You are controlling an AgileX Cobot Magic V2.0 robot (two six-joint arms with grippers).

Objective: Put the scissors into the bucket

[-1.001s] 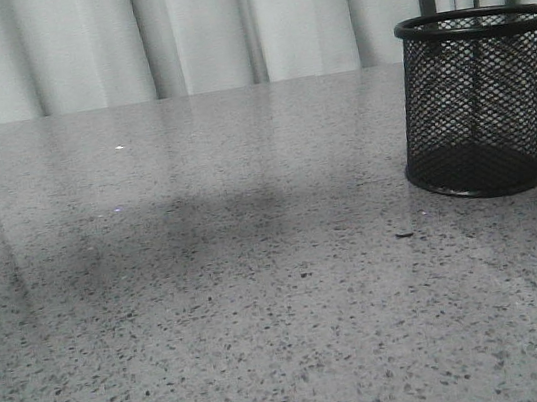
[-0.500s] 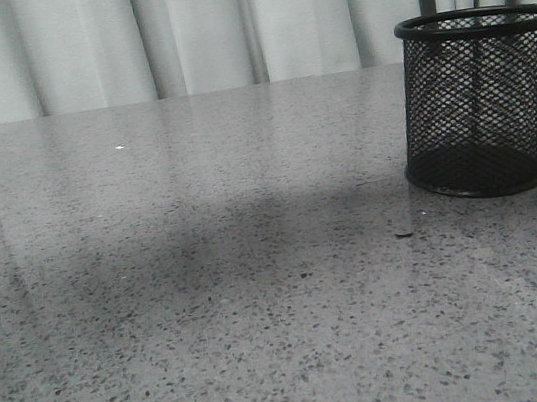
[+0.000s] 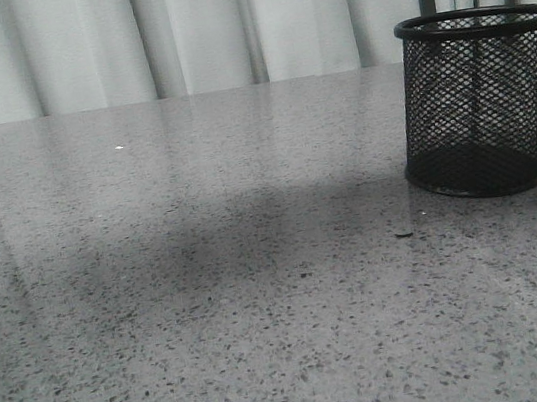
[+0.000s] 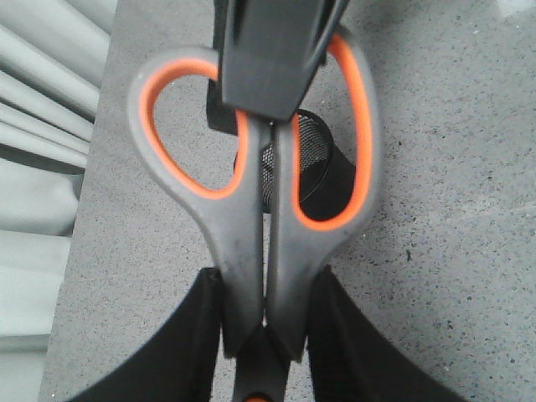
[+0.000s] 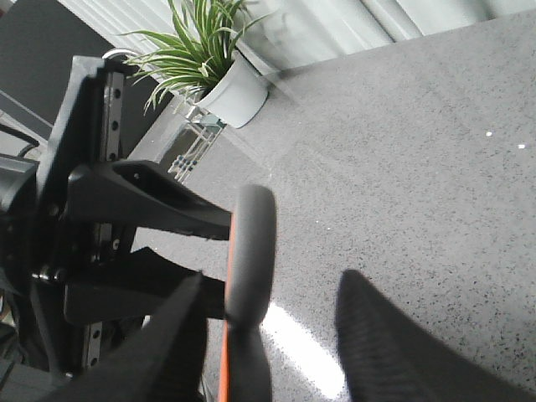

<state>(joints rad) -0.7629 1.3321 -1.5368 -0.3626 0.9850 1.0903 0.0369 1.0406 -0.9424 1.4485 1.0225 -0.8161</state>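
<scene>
Plainly, in the front view the speckled grey table (image 3: pixel 213 300) ran bare from the left of the frame across to the black wire-mesh bucket (image 3: pixel 481 103), which stood upright at the far right with its mouth unobstructed. No arm and no scissors showed there.

In the left wrist view the scissors (image 4: pixel 251 243) filled the middle of the frame, their orange-lined loops in the upper half. The left gripper (image 4: pixel 268 289) was clamped on the two grey handle shanks just below the loops, one black finger (image 4: pixel 205 335) on each side. The blades were hidden from us. A dark block (image 4: pixel 272 50) covered the top of the loops, and we could not tell what it was. Through the right loop we saw the bucket (image 4: pixel 322 167) lying beyond.

In the right wrist view a potted plant (image 5: pixel 205 50) sat at upper left. The scissors (image 5: pixel 251 243) appeared edge-on at centre. The right gripper (image 5: pixel 272 289) straddled that handle with a clear gap on its right side, so we judged it spread wide and holding nothing.

We judged the scissors light and rigid, with smooth plastic handles that could pivot in a pinch. The shanks looked the firmest hold, keeping the blades closed.
</scene>
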